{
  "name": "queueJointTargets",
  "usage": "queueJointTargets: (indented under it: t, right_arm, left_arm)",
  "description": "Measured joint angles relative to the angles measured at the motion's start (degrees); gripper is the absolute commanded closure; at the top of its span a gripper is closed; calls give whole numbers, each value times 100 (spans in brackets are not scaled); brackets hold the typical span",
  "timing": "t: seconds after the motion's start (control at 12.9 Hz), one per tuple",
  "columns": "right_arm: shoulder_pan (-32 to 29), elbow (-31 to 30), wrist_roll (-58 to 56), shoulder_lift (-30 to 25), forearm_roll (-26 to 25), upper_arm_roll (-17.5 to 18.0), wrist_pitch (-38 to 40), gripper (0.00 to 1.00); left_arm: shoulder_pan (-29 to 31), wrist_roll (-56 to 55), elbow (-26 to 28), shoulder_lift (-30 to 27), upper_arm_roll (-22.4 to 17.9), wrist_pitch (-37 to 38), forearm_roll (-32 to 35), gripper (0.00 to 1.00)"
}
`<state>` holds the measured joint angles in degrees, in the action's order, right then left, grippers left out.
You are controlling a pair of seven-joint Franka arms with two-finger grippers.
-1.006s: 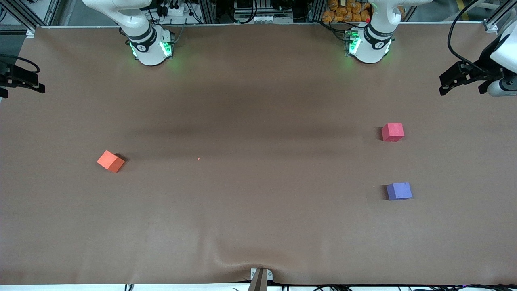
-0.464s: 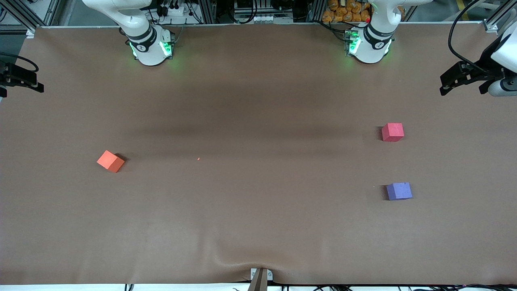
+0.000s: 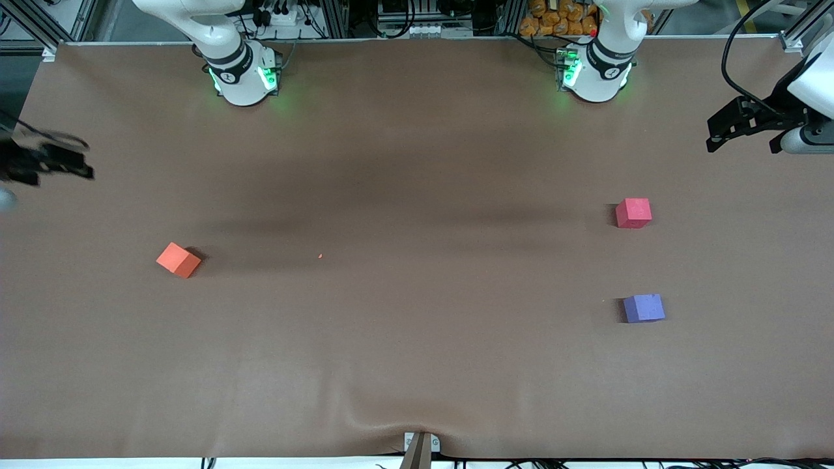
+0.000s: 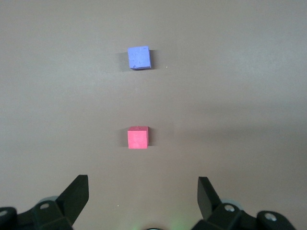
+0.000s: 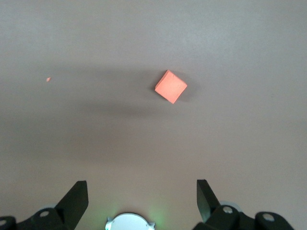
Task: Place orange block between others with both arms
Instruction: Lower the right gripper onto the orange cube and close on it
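The orange block (image 3: 178, 260) lies alone on the brown table toward the right arm's end, turned cornerwise; it also shows in the right wrist view (image 5: 171, 86). The others sit toward the left arm's end: a pinkish-red cube (image 3: 633, 213) and, nearer the front camera, a purple-blue cube (image 3: 644, 308), with a gap between them. The left wrist view shows both the pinkish-red cube (image 4: 138, 137) and the purple-blue cube (image 4: 139, 58). My right gripper (image 3: 79, 159) (image 5: 140, 184) hangs open and empty over the table's end. My left gripper (image 3: 744, 133) (image 4: 142, 184) is open and empty over its own end.
A tiny orange speck (image 3: 320, 256) lies on the table cover between the blocks. The two arm bases (image 3: 244, 75) (image 3: 596, 71) glow green along the table's edge farthest from the front camera. A metal bracket (image 3: 420, 446) and a wrinkle in the cover sit at the nearest edge.
My right gripper has swung in over the table's end toward the orange block and is blurred by motion. The left gripper and all three blocks have hardly moved.
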<state>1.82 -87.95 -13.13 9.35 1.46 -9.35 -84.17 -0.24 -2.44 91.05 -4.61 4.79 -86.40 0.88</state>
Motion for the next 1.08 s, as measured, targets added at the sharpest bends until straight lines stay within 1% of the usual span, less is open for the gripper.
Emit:
queueJointTargets:
  t: [0.15, 0.31, 0.39, 0.54, 0.7, 0.85, 1.08]
  right_arm:
    - [-20, -373, 0, 496, 0, 0, -592, 0]
    - [-45, -533, -30, 1087, 0, 0, -1152, 0]
    - [-65, -587, -197, 1359, 0, 1, -1419, 0]
    - [-74, -637, -942, 1784, 0, 4, -1871, 0]
    - [-73, -653, -1893, 2069, 0, 12, -2217, 0]
    - [-73, -660, -2736, 2303, 0, 15, -2405, 0]
    - [-73, -666, -3265, 2619, 0, 16, -2498, 0]
  left_arm:
    - [1, 0, 4, 0, 0, 10, 0, 0]
    - [2, 0, 11, 2, -1, 28, -1, 0]
    - [2, 1, 13, 2, -1, 41, -1, 0]
    - [2, 8, 13, 2, -1, 97, -1, 0]
    - [2, 12, 12, 2, -1, 114, -1, 0]
    - [1, 15, 14, 2, 2, 129, -1, 0]
    - [1, 16, 11, 1, 5, 279, -1, 0]
